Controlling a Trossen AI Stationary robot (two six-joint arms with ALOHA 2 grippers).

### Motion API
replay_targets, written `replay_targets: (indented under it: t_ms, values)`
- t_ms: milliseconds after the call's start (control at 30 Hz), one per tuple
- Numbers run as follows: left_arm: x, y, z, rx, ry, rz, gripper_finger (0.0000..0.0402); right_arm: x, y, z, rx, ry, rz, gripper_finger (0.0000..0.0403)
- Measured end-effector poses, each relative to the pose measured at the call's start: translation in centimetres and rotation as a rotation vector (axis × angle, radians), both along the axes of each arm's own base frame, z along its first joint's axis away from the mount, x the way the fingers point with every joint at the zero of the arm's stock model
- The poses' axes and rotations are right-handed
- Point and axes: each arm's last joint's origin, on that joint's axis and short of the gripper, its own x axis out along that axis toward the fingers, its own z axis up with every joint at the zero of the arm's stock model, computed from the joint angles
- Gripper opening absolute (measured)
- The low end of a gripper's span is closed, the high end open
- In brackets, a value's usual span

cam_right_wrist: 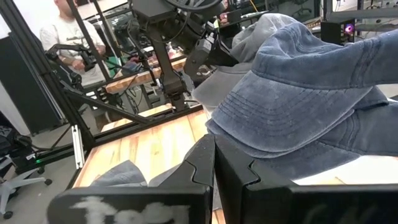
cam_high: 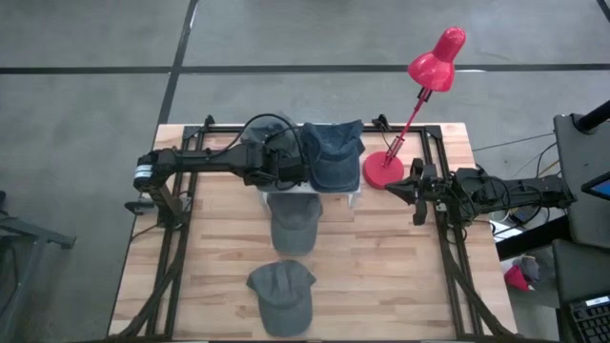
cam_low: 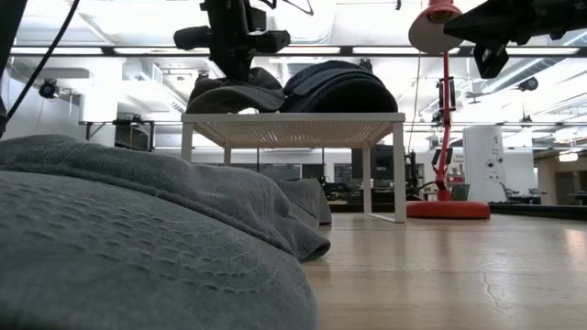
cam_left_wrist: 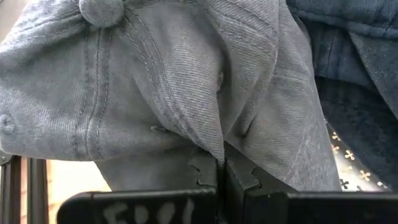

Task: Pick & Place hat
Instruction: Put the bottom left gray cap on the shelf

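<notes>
A grey cap [cam_left_wrist: 155,81] lies on the white rack [cam_low: 293,119], its brim [cam_low: 234,97] on the rack top. My left gripper [cam_left_wrist: 221,168] reaches in from the table's left [cam_high: 284,164] and is shut on this cap. A blue denim cap [cam_high: 334,152] rests beside it on the same rack. A second grey cap [cam_high: 294,224] lies on the table, partly under the rack. A third grey cap [cam_high: 281,295] lies near the table's near edge. My right gripper [cam_right_wrist: 214,165] is shut and empty. It hovers at the table's right side [cam_high: 416,191], beside the lamp. My left gripper pinches a raised fold of the grey cap's crown cloth [cam_left_wrist: 217,140] between its two shut fingers. It comes down from above [cam_low: 234,46]. The cap's underside rests on the rack top, next to the blue cap.
A red desk lamp stands with its base [cam_high: 385,171] right of the rack, its stem slanting up to the head [cam_high: 438,57]. The black arm frames [cam_high: 181,219] run along both table sides. A person [cam_right_wrist: 62,31] stands in the room beyond the table.
</notes>
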Motion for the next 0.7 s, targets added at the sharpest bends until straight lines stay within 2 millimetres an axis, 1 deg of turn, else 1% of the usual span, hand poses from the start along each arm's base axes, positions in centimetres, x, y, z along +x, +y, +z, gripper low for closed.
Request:
replay_targets:
  t_ms: [400,700]
  values:
    - [0.22,0.01,0.07,0.004,-0.009,-0.019,0.0000,0.00,0.00,0.01,0.007,-0.002,-0.001,0.0008]
    - [-0.17,-0.02,-0.04,-0.004,0.020,-0.002,0.0000,0.00,0.00,0.00,0.007,-0.001,-0.001,0.0008]
